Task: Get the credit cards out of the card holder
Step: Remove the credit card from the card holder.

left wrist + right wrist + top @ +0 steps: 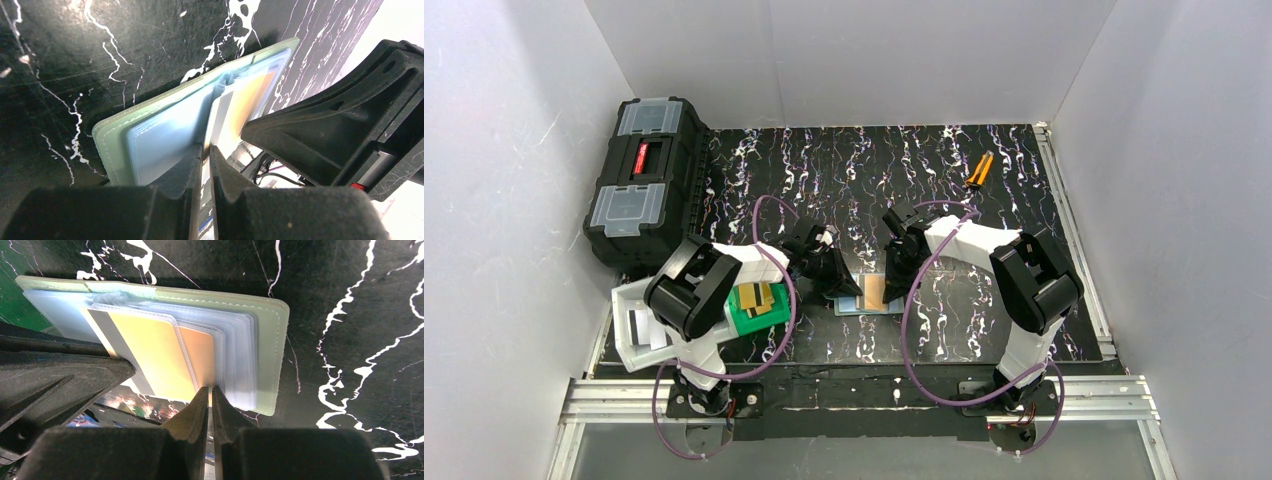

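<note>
The card holder [852,307] lies open on the dark marbled table between the two arms, its grey-green cover [267,340] underneath and clear sleeves fanned on top. A gold credit card [150,350] with a grey stripe sticks partly out of a sleeve. My left gripper [206,148] is shut on that card's striped edge [221,112]. An orange card [201,355] sits in the sleeve behind it. My right gripper [210,389] is shut on the near edge of the sleeves, right where the orange card ends. Both grippers [841,280] [894,278] stand over the holder.
A bright green bin [749,318] holding a few cards stands left of the holder, with a white bin [636,330] beyond it. A black toolbox [644,180] fills the back left. An orange-handled tool [979,170] lies at the back right.
</note>
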Action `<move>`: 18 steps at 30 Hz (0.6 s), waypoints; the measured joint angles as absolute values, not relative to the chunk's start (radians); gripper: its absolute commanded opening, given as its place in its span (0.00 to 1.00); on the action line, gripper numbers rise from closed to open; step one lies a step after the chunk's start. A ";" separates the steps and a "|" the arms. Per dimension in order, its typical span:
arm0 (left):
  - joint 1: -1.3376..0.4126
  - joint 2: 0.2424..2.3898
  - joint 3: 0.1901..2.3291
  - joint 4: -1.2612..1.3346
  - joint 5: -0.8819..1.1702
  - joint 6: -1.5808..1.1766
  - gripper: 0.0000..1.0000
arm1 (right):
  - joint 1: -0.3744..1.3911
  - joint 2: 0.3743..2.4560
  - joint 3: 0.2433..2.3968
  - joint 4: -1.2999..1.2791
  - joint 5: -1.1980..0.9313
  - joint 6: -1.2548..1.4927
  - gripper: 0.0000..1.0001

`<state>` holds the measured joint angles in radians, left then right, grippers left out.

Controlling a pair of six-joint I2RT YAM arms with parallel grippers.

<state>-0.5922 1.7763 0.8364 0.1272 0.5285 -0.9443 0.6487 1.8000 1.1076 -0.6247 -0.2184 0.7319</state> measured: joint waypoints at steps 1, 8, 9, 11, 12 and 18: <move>-0.591 1.775 0.834 0.129 0.529 -0.944 0.10 | 0.648 1.800 1.107 -0.624 -0.220 0.732 0.14; -0.588 1.771 0.828 0.134 0.529 -0.944 0.16 | 0.648 1.800 1.105 -0.619 -0.229 0.734 0.17; -0.588 1.771 0.827 0.134 0.529 -0.944 0.17 | 0.648 1.800 1.105 -0.619 -0.230 0.734 0.17; -0.587 1.771 0.827 0.136 0.529 -0.945 0.18 | 0.648 1.800 1.105 -0.619 -0.231 0.733 0.17; -0.587 1.771 0.827 0.140 0.529 -0.945 0.19 | 0.648 1.800 1.105 -0.618 -0.231 0.734 0.17; -0.579 1.770 0.825 0.160 0.527 -0.949 0.20 | 0.648 1.801 1.105 -0.618 -0.233 0.734 0.17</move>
